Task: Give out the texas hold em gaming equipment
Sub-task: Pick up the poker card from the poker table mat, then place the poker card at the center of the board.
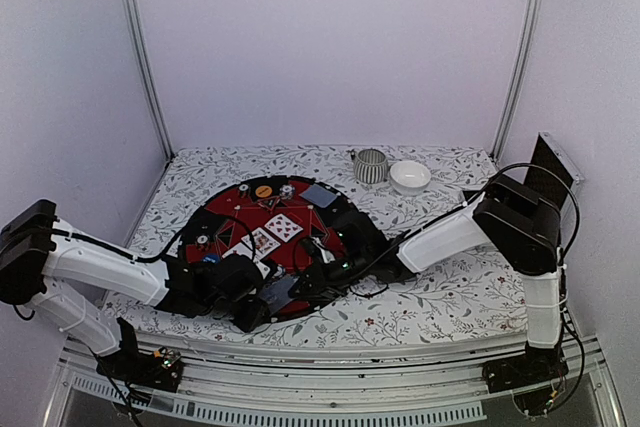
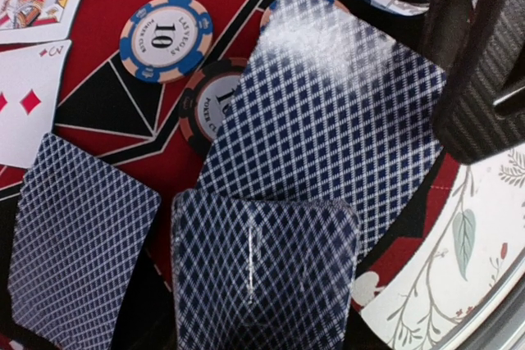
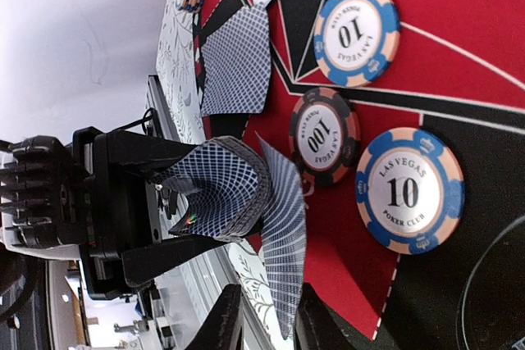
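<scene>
Cards (image 1: 283,228): lie face up on mat (image 1: 225,202). Left wrist: shows top card (image 2: 328,112) tilted off deck (image 2: 262,276), over black chip (image 2: 201,108). Right wrist: shows left tool (image 3: 201,194) clamped on deck, right tool (image 3: 269,325) straddling top card, grip unclear.

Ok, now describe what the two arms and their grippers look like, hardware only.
Both arms share white tubular links and blocky black joints: left arm, right arm. Thin black cables loop alongside them. The left gripper is a black boxy body with two black fingers; the right gripper has black fingers with a carbon-weave texture.
</scene>
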Controlling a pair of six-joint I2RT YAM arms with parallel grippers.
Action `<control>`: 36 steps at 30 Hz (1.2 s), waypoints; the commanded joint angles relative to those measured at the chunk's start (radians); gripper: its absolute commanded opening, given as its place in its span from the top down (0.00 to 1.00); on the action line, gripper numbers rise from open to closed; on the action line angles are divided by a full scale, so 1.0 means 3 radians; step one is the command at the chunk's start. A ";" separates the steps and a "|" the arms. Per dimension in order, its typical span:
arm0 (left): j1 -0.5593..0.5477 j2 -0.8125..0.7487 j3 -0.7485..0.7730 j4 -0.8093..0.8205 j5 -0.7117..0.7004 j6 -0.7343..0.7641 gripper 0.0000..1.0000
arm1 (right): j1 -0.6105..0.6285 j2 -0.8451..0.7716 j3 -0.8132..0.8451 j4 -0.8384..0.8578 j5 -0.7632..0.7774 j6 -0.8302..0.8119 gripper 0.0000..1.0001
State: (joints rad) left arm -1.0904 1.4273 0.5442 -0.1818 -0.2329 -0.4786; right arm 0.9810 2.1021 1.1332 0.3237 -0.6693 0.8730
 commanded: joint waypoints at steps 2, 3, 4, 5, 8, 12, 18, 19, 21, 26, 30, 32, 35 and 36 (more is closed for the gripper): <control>0.0065 0.0138 -0.0086 0.0233 0.0234 0.0050 0.74 | 0.0022 0.0105 0.0074 0.0139 -0.0079 0.0041 0.92; 0.0063 0.0117 -0.0086 0.0224 0.0248 0.0055 0.74 | 0.0021 0.0092 0.0069 0.0134 -0.0073 0.0032 0.96; 0.0061 0.0081 -0.0086 0.0227 0.0278 0.0069 0.75 | 0.0020 0.0065 0.0062 0.0126 -0.0059 0.0027 0.97; 0.0057 0.0031 -0.0090 0.0237 0.0307 0.0096 0.75 | 0.0016 0.0028 0.0044 0.0116 -0.0035 0.0007 0.97; 0.0033 -0.0146 -0.0102 0.0263 0.0368 0.0199 0.75 | -0.0018 -0.0157 -0.0028 0.0049 0.0044 -0.0059 0.98; -0.0104 -0.0352 -0.0005 0.0224 0.0372 0.0371 0.74 | -0.0102 -0.0622 -0.0235 -0.0114 0.0164 -0.0168 0.98; -0.0445 -0.0110 0.0306 0.0209 0.0156 0.0713 0.71 | -0.0327 -0.1441 -0.0517 -0.0770 0.0421 -0.0464 0.98; -0.0474 0.0028 0.0403 0.0209 0.0119 0.0765 0.71 | -0.0366 -0.1585 -0.0565 -0.0898 0.0492 -0.0503 0.98; -0.0523 0.0340 0.0627 0.0211 0.0075 0.0880 0.70 | -0.0454 -0.1862 -0.0671 -0.1132 0.0674 -0.0604 0.98; -0.0632 0.1165 0.1303 0.0224 -0.0014 0.1214 0.69 | -0.0737 -0.2484 -0.1026 -0.1541 0.0969 -0.0702 0.98; -0.0637 0.1532 0.1580 0.0210 -0.0037 0.1296 0.49 | -0.0933 -0.2826 -0.1260 -0.1784 0.1080 -0.0760 0.98; -0.0648 0.1540 0.1608 0.0205 0.0000 0.1318 0.34 | -0.0976 -0.2920 -0.1310 -0.1857 0.1119 -0.0777 0.98; -0.0664 0.1384 0.1559 0.0215 0.0139 0.1330 0.02 | -0.0979 -0.2955 -0.1295 -0.1971 0.1128 -0.0812 0.98; -0.0672 0.1325 0.1534 0.0219 0.0181 0.1345 0.02 | -0.0979 -0.2946 -0.1294 -0.1975 0.1097 -0.0813 0.98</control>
State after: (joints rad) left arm -1.2732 1.8706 1.0149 -0.1104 -0.2214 -0.1051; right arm 0.6910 1.2411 0.7460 -0.2073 -0.3607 0.6575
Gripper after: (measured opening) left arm 0.938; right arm 0.024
